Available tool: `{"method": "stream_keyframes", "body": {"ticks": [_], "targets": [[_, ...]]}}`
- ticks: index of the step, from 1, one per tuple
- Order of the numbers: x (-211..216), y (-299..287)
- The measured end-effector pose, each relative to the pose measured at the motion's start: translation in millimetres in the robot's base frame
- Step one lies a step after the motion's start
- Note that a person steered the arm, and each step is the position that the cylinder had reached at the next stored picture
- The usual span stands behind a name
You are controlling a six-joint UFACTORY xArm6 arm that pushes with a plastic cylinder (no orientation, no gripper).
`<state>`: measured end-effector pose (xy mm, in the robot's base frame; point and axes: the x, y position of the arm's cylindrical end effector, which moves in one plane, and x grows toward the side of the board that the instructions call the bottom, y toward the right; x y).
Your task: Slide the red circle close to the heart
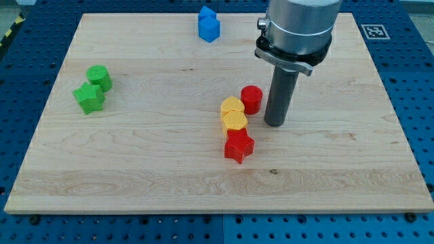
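Nearest the view's bottom: red star (pixel 239 146), touching the yellow block (pixel 234 121) just above it. A second yellow block (pixel 232 106) sits right behind that one; one of the pair is presumably the heart, but the shapes are hard to tell apart from this angle. The red circle (pixel 251 99) is touching or just beside the upper yellow block, on its right. The tip (pixel 274 124) is down on the table (pixel 135 169), just right of the red circle and slightly nearer, not touching it. No jaws on this rig, just a rod, so nothing is held. Judged status: circle already close to the yellows; at most a small nudge left. Farther back: green pair (pixel 93 89) at the view's left, blue blocks (pixel 209 24) at the top, irrelevant.
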<state>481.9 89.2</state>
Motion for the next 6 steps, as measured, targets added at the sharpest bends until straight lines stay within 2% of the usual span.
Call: {"method": "stream_keyframes", "body": {"ticks": [2, 6], "targets": [[-28.8, -26.0], [-28.0, -27.9]]}}
